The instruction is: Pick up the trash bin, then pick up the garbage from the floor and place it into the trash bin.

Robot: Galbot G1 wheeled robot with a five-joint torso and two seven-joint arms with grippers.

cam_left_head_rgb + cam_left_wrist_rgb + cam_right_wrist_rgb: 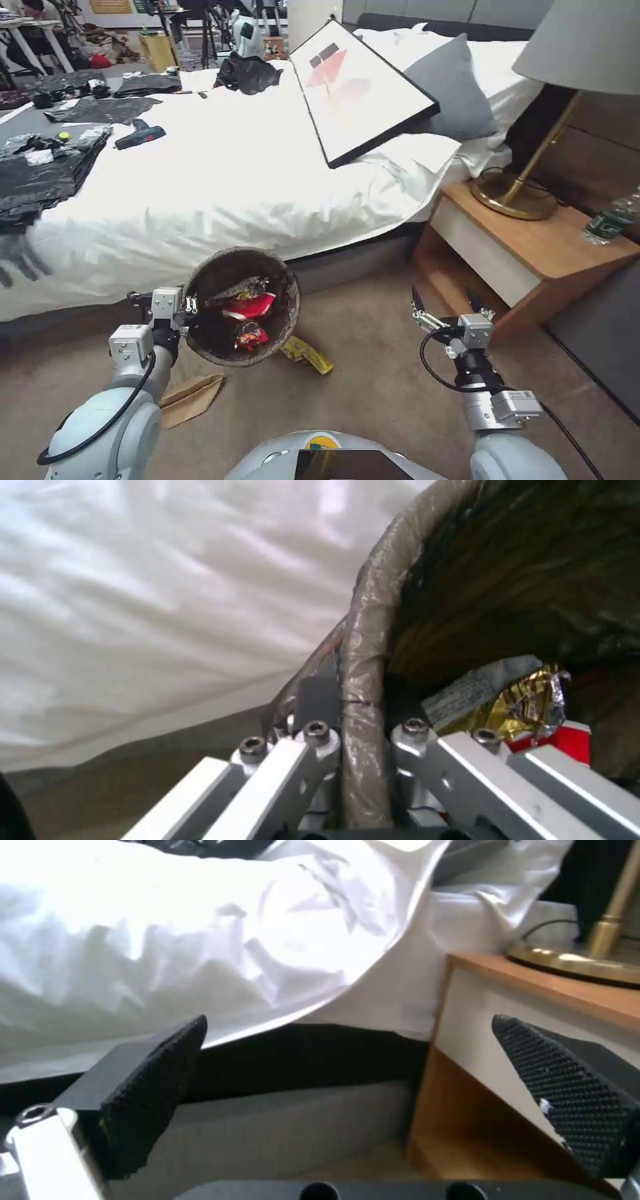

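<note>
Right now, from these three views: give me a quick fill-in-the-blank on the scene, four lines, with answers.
1. The left gripper is clamped on the bin's ____.
2. The right gripper's fingers are ____.
3. The yellow wrapper lies on the ____.
4. The brown paper bag lies ____ the bin.

Answers: rim; open; floor; outside
</note>
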